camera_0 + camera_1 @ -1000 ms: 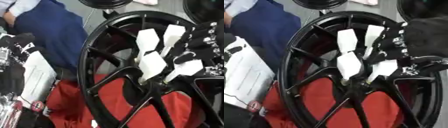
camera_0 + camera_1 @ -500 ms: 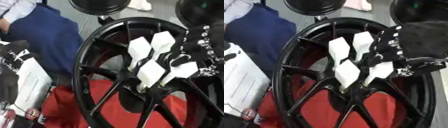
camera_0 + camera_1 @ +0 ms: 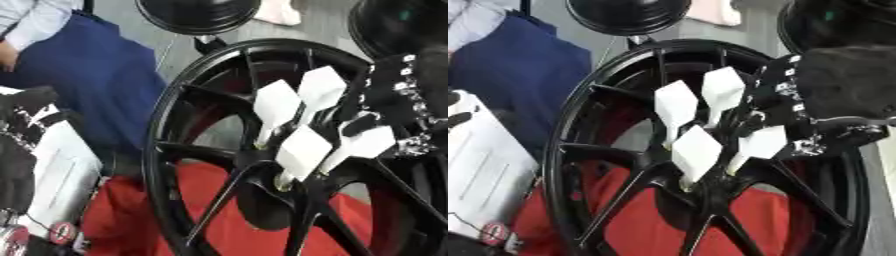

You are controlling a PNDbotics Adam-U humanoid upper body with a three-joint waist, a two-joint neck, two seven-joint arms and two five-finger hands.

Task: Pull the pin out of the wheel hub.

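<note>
One black wheel hub (image 3: 219, 165) fills most of both views, standing tilted, spokes running to a dark centre. Red cloth (image 3: 649, 220) shows through the spokes at the hub's lower half.

Right hand (image 3: 798, 115) comes in from the hub's right side, black with silver fittings, and reaches over the hub's centre. Four white block-headed pins stand at the hub's centre: two point up toward the hub's upper rim, two lower ones angle down toward the centre. Lowest white pin's stem stands in a hole near the hub's centre. Whether a pin is pinched between the fingers, cannot tell; hand looks partly spread, not clenched.

Left hand (image 3: 31, 107) shows at the hub's left, dark, above a white casing (image 3: 483, 175); its finger state cannot be made out.

Blue fabric (image 3: 96, 80) lies behind the hub's upper left. Second dark wheel (image 3: 197, 14) sits beyond the hub's top rim.
</note>
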